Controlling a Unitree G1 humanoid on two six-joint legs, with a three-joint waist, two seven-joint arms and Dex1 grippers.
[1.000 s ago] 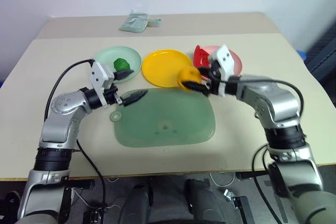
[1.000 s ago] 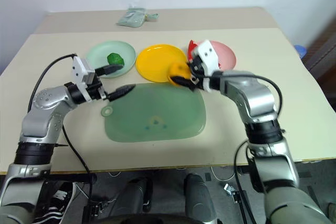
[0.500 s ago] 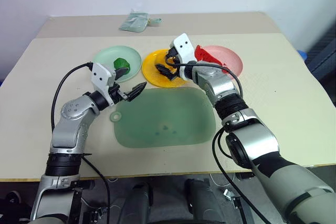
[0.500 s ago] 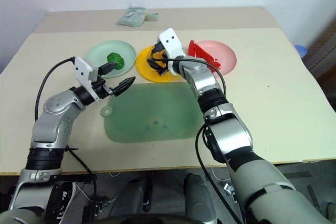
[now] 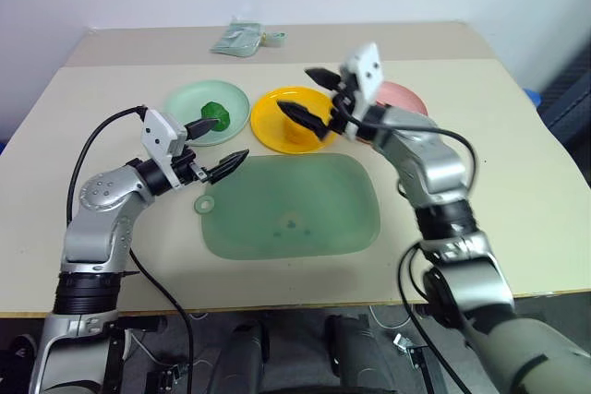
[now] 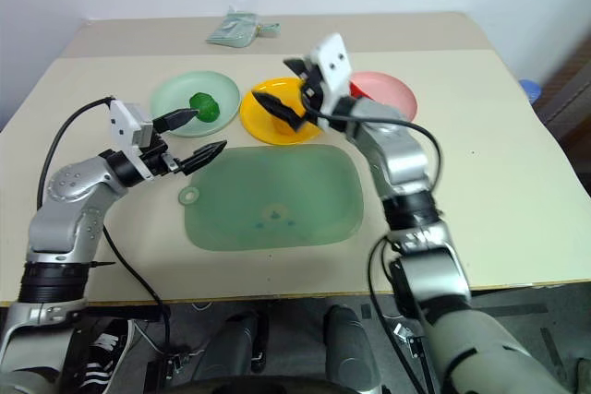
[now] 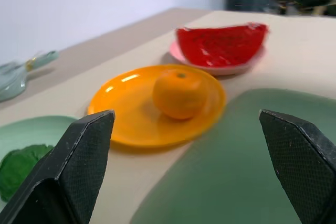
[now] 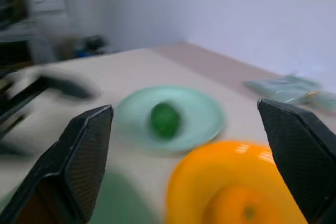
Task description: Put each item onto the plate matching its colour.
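Note:
The round orange fruit (image 7: 178, 93) rests on the yellow plate (image 5: 268, 122). Just above them my right gripper (image 5: 294, 89) hovers open, holding nothing. On the pale green plate (image 5: 185, 103) lies the dark green leafy lump (image 5: 215, 113). The red wedge (image 7: 220, 45) sits on the pink plate (image 6: 392, 91), which my right arm partly covers. My left gripper (image 5: 217, 143) is open and empty, between the green plate and the mat's far-left corner.
A large pale green mat (image 5: 291, 205) lies in front of the plates at the table's middle. A small pale pouch (image 5: 242, 39) rests near the far edge. Bare tabletop stretches out to the left and right of the mat.
My right gripper carried the orange left onto the yellow plate, opened, and has lifted off it toward the right. My left gripper drew slightly left and stayed open.

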